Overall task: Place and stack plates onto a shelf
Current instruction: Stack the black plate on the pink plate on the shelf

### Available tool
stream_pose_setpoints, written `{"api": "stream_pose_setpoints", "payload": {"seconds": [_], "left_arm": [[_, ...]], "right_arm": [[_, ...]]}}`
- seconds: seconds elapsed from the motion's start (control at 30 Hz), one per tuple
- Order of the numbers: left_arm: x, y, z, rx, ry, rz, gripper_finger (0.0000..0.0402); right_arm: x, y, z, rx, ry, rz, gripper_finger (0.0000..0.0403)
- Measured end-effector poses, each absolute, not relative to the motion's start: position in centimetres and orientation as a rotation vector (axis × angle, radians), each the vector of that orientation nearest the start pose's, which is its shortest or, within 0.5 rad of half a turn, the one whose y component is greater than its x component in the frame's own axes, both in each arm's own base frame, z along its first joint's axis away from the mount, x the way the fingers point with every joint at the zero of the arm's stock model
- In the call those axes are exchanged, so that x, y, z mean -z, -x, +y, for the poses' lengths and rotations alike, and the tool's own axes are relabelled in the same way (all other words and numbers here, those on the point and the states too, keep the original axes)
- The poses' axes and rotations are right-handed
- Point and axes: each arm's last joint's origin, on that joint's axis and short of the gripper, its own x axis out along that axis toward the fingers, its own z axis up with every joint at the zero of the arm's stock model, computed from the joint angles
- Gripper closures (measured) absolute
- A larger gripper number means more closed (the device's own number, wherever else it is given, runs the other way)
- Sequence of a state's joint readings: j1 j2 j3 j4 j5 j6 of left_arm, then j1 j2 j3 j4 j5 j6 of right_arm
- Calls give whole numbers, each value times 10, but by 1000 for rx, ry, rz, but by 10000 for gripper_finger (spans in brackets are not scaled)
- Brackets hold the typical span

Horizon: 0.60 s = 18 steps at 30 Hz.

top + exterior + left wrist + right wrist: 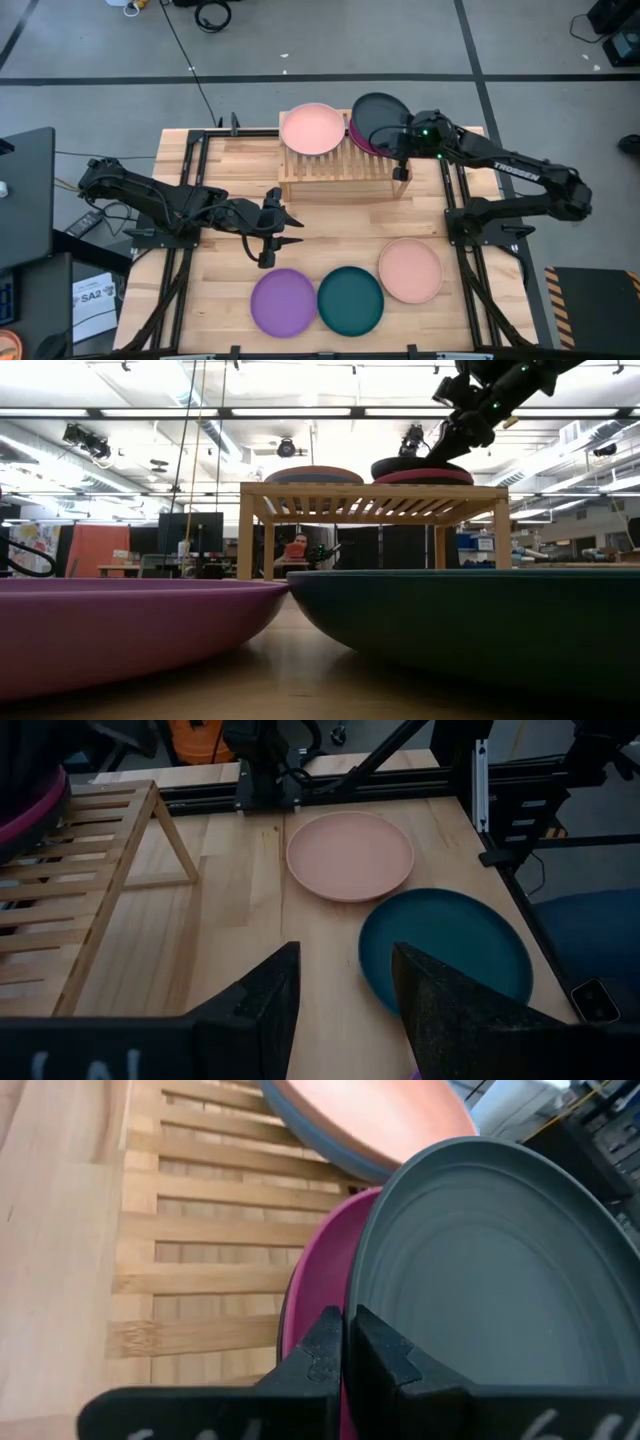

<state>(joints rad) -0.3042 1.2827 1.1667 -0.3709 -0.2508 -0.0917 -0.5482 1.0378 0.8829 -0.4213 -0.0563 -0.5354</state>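
- Lowest in the overhead frame, three plates lie flat on the surface: the purple plate (pixel 283 302), the dark teal plate (pixel 350 299) just beside it, and a peach plate (pixel 410 270) at the lower right.
- Left of centre, the left pincer (pixel 268 232) hovers above bare planks, its fingers spread and holding nothing; this arm looks to be waiting.
- Higher up stands the shelf (pixel 336 170), with another peach plate (pixel 312 128) on its left half, apparently lying on a darker plate.
- On its right half, the right pincer (pixel 401 152) is pinching the near rim of the charcoal plate (pixel 379 117), which sits over the magenta plate (pixel 318 1310) and juts past the shelf's far edge.
- Judged step: stacking the charcoal plate. Next it likely needs settling squarely on the magenta one, then release and a lift clear.
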Motion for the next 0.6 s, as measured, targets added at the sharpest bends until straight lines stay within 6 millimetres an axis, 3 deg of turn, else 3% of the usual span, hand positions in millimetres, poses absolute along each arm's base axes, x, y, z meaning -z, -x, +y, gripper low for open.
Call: {"api": "stream_pose_setpoints", "payload": {"seconds": [0.6], "left_arm": [[-343,-269,-77,31,-43,470,237]], "right_arm": [[-295,-191,-114,306,331,685,366]]}}
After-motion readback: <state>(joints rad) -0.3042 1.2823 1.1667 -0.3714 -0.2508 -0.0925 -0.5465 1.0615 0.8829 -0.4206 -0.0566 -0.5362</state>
